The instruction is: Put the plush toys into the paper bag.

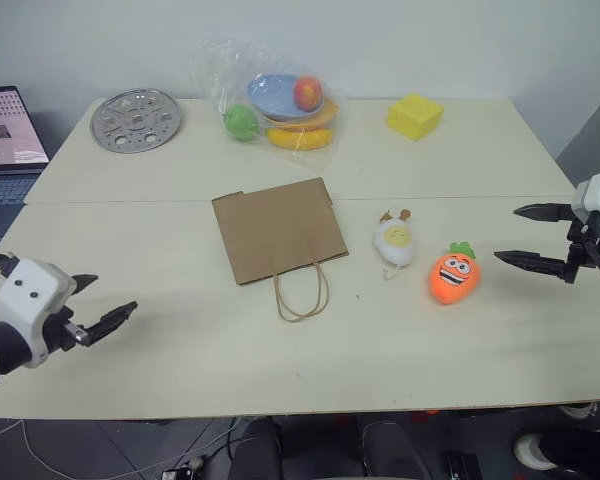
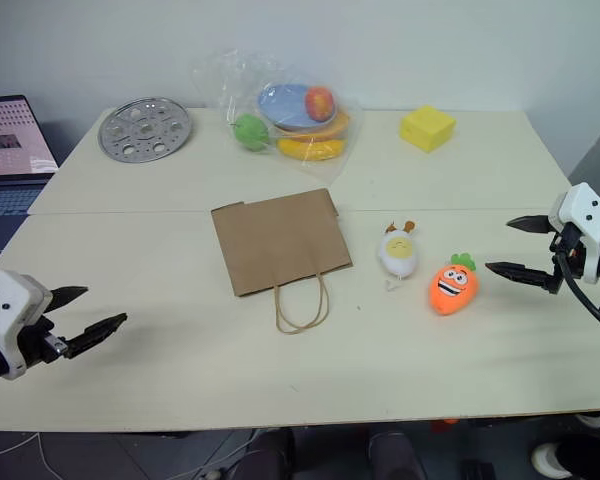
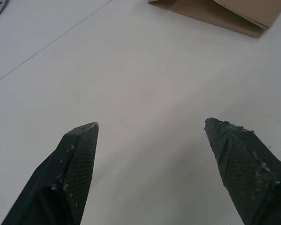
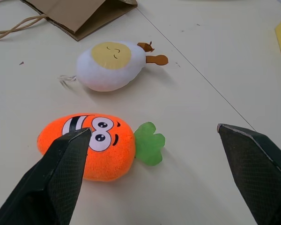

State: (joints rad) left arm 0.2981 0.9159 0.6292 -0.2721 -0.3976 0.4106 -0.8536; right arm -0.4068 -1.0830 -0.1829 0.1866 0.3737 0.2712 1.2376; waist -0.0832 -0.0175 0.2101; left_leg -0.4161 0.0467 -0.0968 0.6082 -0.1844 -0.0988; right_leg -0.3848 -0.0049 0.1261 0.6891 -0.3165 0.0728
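Pale wooden table (image 1: 180, 370), with flat brown kraft paper bag (image 1: 278, 229) at centre, white egg-shaped plush (image 1: 394, 243) and orange carrot plush (image 1: 453, 277) just right of it. Left gripper (image 1: 98, 305) spread wide over bare tabletop; right gripper (image 1: 526, 235) spread wide beside carrot, holding nothing

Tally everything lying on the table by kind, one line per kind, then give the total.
Plush toys: 2, the carrot and the egg
Paper bag: 1
Clear plastic bag of fruit: 1
Yellow cube: 1
Round metal plate with holes: 1
Total: 6
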